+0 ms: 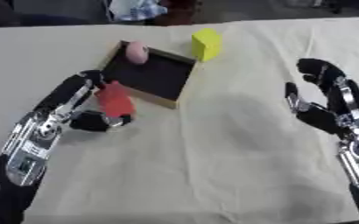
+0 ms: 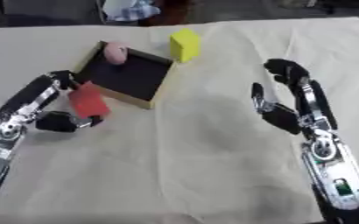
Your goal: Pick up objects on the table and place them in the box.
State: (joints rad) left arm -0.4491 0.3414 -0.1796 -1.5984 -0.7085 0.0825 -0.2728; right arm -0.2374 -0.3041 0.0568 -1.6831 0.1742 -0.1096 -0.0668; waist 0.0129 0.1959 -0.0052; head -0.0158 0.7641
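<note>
The red block (image 1: 115,99) sat pinched in the left hand (image 1: 90,118), its fingers curled round it beside the box (image 1: 148,74), apparently for dropping in. The right hand (image 1: 320,111) waited, fingers spread.

beige tablecloth (image 1: 213,166), crumpled blue-white cloth (image 1: 139,9)

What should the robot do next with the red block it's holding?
Probably carry it a little further over the box and let go. The left hand pinches the red block at the near edge of the shallow wooden box, where a pink ball already lies.
</note>
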